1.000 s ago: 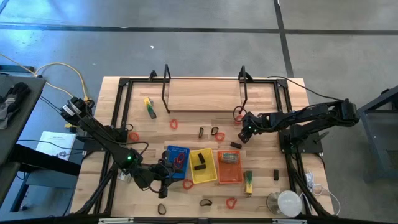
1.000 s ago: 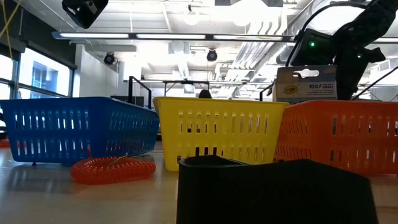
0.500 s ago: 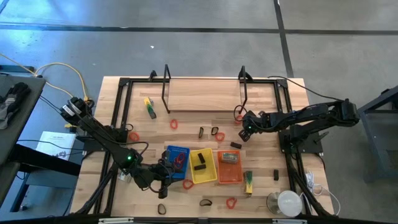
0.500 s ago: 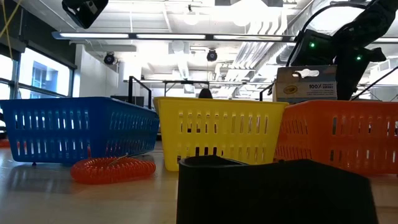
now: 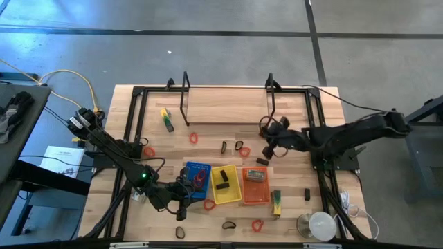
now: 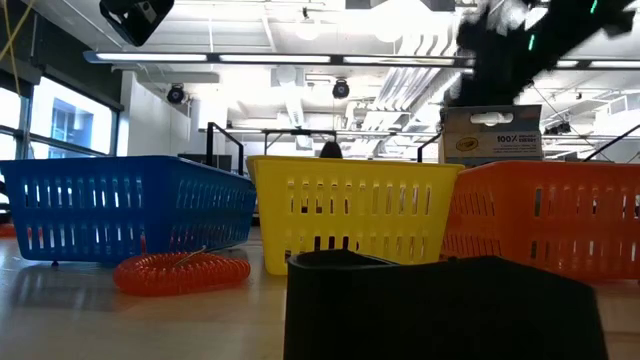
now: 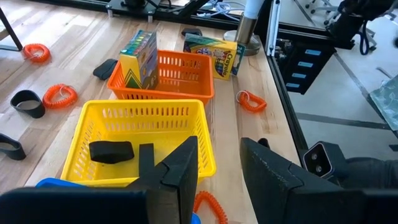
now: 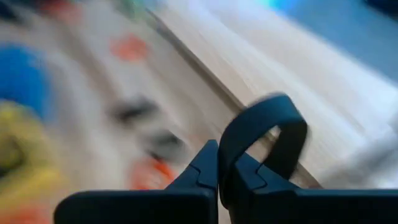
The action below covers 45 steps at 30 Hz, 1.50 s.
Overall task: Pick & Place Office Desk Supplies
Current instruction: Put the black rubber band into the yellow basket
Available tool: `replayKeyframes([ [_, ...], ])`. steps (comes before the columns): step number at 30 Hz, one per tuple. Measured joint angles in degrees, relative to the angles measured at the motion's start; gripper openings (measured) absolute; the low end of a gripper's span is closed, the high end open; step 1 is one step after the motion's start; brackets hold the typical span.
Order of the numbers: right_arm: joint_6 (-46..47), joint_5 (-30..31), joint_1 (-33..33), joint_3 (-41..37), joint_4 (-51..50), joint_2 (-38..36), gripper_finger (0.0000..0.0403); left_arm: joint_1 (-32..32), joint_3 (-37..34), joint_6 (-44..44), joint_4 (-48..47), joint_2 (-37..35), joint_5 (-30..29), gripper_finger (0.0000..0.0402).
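We see the right gripper raised over the table's middle, behind the orange tray, its fingers pressed together on a black loop. The loop stands up from between the fingertips, pinched at one side.

Our left gripper is held up at the front left, beside the blue tray. Its fingers stand partly apart with nothing visible between them.

Elsewhere, a black piece lies in the yellow tray, a crayon box stands in the orange tray, and red coiled loops lie scattered on the wood.
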Motion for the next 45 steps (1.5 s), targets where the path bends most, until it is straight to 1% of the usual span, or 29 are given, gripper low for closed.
replayKeyframes([
  [2, -4.03, -1.37, 3.75, 1.34, 6.69, -0.31, 0.0003, 0.0, 0.0, 0.0, 0.01, 0.0, 0.0, 0.0116],
  [4, -5.64, -2.55, 7.11, 2.42, 11.93, -0.16, 0.0003, 0.0, 0.0, 0.0, -0.02, 0.0, 0.0, 0.0116],
  [7, -3.67, -3.52, 10.96, 3.04, 19.44, 1.15, 0.0003, 0.0, 0.0, 0.0, -0.04, 0.0, 0.0, 0.0116],
  [9, -2.32, -4.2, 13.36, 3.03, 22.28, 2.98, 0.0003, 0.0, 0.0, 0.0, -0.02, 0.0, 0.02, 0.0116],
  [11, -1.39, -4.45, 16.43, 2.87, 25.76, 5.8, 0.0003, -0.02, 0.0, 0.0, -0.02, 0.0, 0.02, 0.0116],
  [14, -0.98, -5.19, 19.21, 2.93, 32.21, 11.57, 0.0003, -0.08, 0.0, 0.0, -0.03, 0.0, 0.03, 0.0116],
  [15, -1.0, -6.08, 19.69, 2.93, 34.46, 13.52, 0.0003, -0.25, 0.0, 0.0, -0.04, 0.0, 0.02, 0.0116],
  [17, -0.93, -9.7, 19.83, 2.97, 38.56, 17.12, 0.0003, -0.49, 0.0, 0.0, -0.04, 0.0, 0.02, 0.0116],
  [20, -1.1, -14.37, 19.79, 4.83, 40.7, 21.43, 0.0003, -1.15, 0.0, 0.02, -0.11, 0.0, 0.03, 0.0116],
  [25, -3.87, -17.29, 19.88, 9.42, 38.98, 28.55, 0.0005, -1.66, 0.0, 0.66, -0.11, 0.0, 0.02, 0.0116],
  [27, -5.0, -17.75, 19.84, 11.36, 38.42, 30.91, 0.0013, -1.66, 0.0, 0.66, -0.09, 0.0, 0.02, 0.0116],
  [30, -5.64, -17.75, 19.84, 13.82, 34.96, 33.39, 0.0038, -1.66, 0.0, 0.67, -0.34, 0.0, 0.02, 0.0116],
  [34, -5.61, -16.86, 19.85, 16.28, 30.2, 34.62, 0.0091, -1.64, 0.0, 0.68, -0.72, 0.0, 0.02, 0.0116],
  [40, -5.39, -14.95, 20.2, 16.4, 29.98, 34.62, 0.0177, -1.64, 0.0, 0.68, -0.94, 0.0, 0.02, 0.0116],
  [43, -5.39, -15.39, 20.21, 16.4, 29.94, 34.62, 0.0208, -1.62, 0.0, 0.68, -0.94, 0.0, 0.02, 0.0116],
  [45, -5.26, -15.7, 20.21, 16.4, 29.96, 34.62, 0.022, -1.6, 0.0, 0.7, -0.94, 0.0, 0.02, 0.0116],
])
